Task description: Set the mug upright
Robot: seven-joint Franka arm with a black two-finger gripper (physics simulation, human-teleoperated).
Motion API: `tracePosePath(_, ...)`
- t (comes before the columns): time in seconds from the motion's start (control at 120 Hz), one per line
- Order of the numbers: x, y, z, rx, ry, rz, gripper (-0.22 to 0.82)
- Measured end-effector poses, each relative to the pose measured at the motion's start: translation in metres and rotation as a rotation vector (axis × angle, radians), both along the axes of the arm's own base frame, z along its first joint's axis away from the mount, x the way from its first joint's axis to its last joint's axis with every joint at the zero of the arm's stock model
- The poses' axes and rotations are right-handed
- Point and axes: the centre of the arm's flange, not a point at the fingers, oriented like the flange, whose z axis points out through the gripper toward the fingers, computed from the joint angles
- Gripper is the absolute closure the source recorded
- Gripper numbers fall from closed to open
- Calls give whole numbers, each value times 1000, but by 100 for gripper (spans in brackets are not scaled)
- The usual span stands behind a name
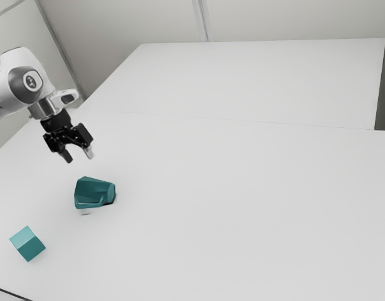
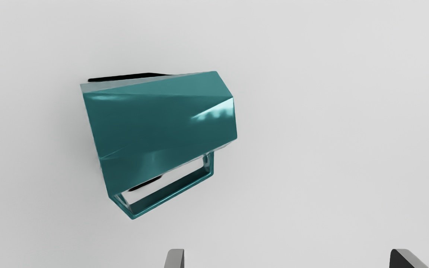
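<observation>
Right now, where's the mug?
The mug lies on its side on the table, toward the exterior view's left, between the tool and the cube.

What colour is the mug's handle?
The handle is dark teal, a bluish green. It shows best in the wrist view.

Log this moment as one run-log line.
mug: on its side | claw: open, empty, above table | cube: on table, apart from mug | uprighting: not done
</observation>
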Motion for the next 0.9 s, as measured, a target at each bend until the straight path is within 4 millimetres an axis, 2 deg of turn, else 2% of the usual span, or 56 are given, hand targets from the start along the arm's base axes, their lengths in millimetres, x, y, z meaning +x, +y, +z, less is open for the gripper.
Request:
tracePosePath(0.208,-17,42,-23,5,-60,4,0)
tracePosePath(0.325,-30,64,-46,-29,-78,30,0)
tracePosePath(0.5,-43,102,-70,-62,-113,69,0)
tracePosePath(0.725,-36,109,-99,-120,-173,42,0)
tracePosePath(0.9,-34,114,-110,-176,-250,40,0)
